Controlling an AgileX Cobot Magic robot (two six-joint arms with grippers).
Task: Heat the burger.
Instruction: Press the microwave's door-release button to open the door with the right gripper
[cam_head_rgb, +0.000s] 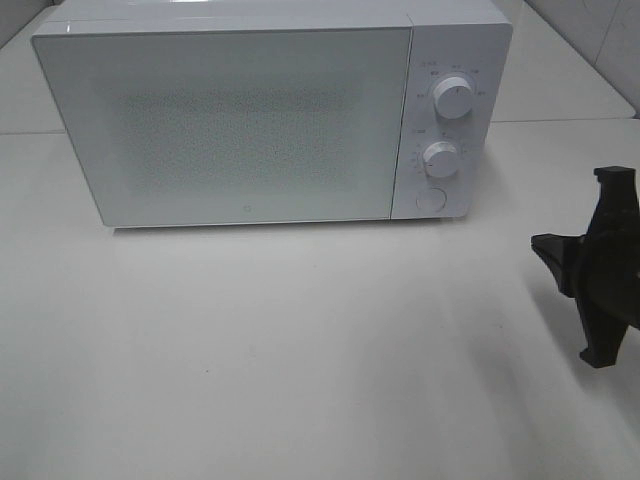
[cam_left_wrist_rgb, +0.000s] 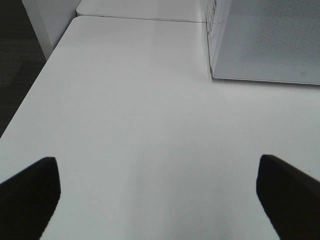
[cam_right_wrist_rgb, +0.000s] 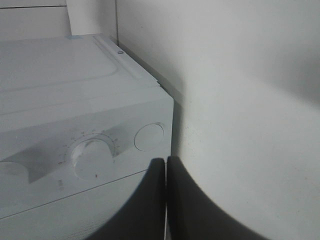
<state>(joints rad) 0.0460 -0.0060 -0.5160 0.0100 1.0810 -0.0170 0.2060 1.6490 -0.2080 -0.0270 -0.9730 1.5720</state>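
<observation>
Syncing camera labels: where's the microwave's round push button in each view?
Exterior high: round button at the bottom of the control panel, under the lower knob.
Left wrist: not in it; only the microwave door and table show.
Right wrist: round button beside the lower knob, near the control panel's edge.
Shared landmark: the lower knob; the microwave door ties in the left wrist.

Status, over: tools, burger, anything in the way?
Left tool open, empty, above the table. Right tool shut, empty, off the dial side of the microwave. Burger not in view; door shut. No other obstruction seen.
</observation>
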